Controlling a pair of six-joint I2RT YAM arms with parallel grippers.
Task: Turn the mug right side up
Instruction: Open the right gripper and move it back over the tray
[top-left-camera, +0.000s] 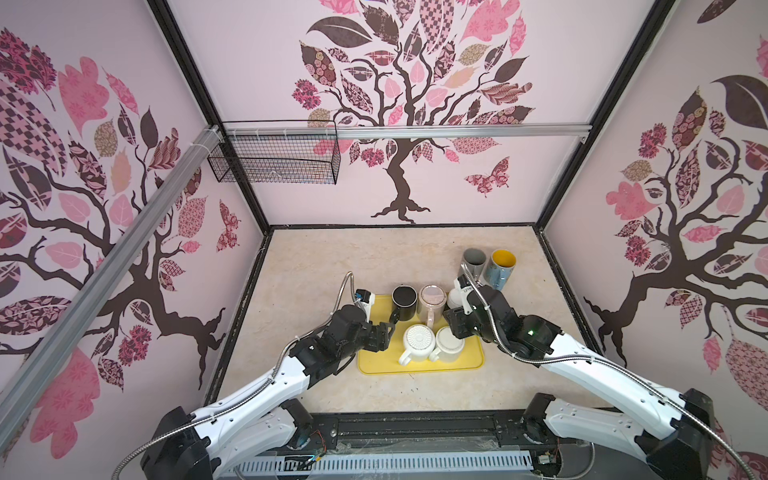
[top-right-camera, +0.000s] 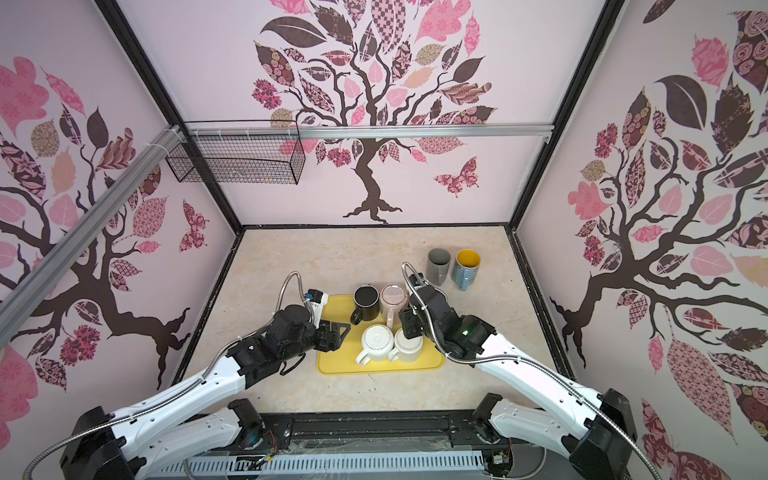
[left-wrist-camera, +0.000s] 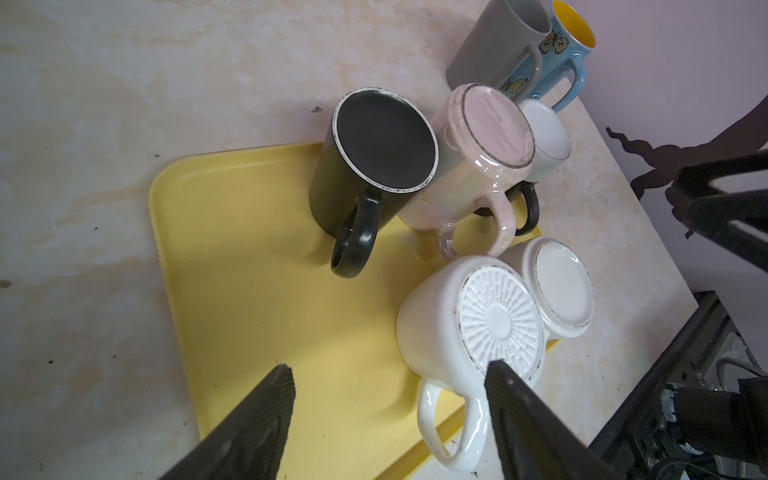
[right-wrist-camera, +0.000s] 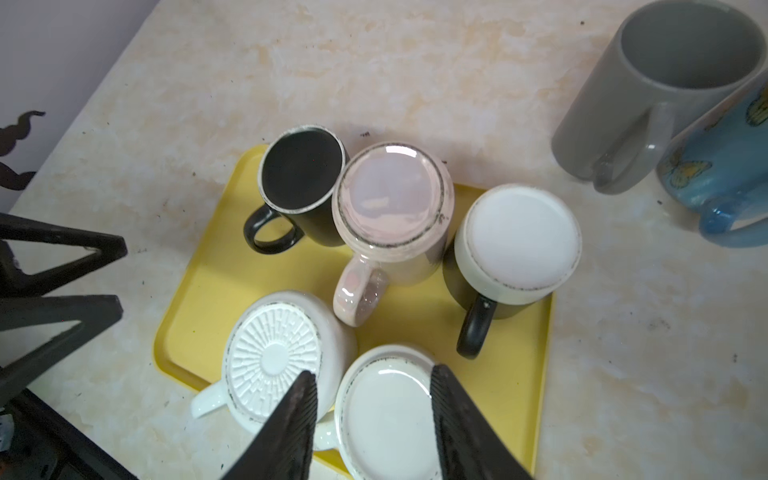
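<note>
We judge the white mug (right-wrist-camera: 386, 415) heavy, slick and breakable, best held across its sides. The right claw (right-wrist-camera: 372, 372) hovers above it, holding nothing; the left claw (left-wrist-camera: 389, 365) gapes empty.

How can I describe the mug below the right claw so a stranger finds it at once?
On the marbled beige tabletop lies a yellow plastic tray with five upside-down mugs. In its front row, nearest the robot, the right one is the squat white ceramic mug below the right claw. Its upturned bottom is smooth; the neighbouring white mug's is ribbed.
</note>
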